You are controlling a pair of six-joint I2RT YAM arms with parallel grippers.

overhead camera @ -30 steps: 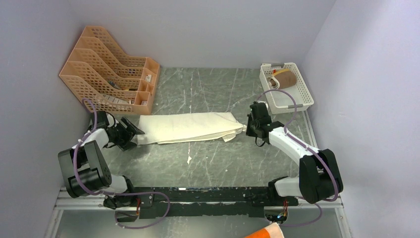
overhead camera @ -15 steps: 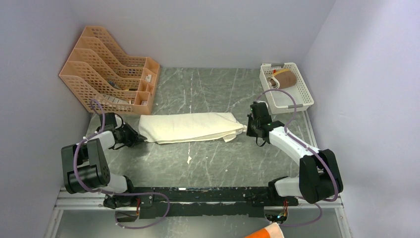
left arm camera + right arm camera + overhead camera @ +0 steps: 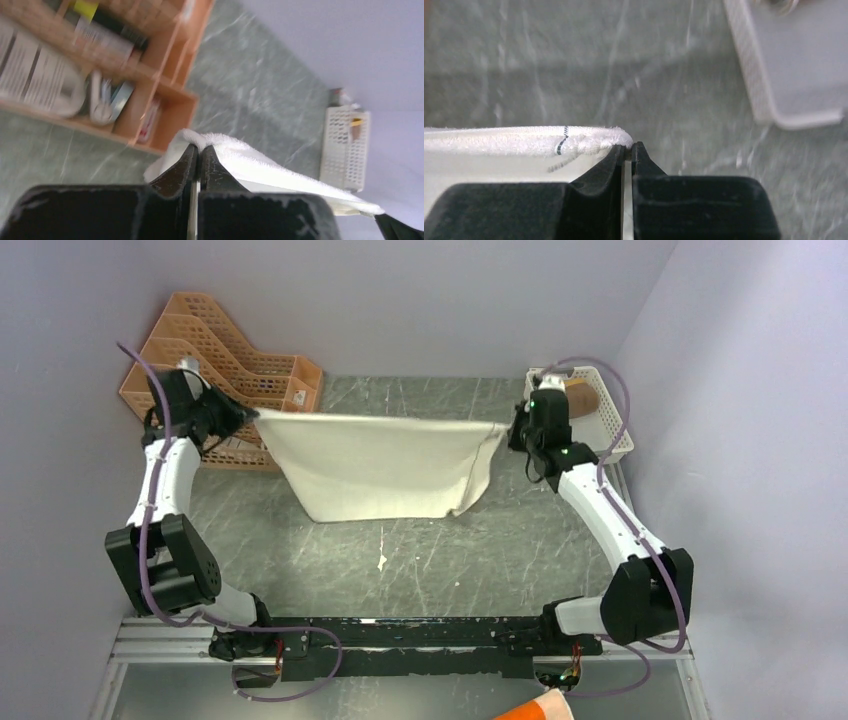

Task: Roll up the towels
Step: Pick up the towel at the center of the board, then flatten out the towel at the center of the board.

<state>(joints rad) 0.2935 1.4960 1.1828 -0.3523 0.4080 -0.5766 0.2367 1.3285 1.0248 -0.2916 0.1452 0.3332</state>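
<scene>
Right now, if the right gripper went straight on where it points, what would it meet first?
Probably the grey marbled tabletop, though depth is unclear: past the cream-white cloth towel the right gripper pinches, only stone shows ahead. The white perforated plastic basket sits aside.

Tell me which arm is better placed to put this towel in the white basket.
Right, probably: the right fingers, shut on the cream towel, sit beside the white basket; the left fingers hold the far corner.
</scene>
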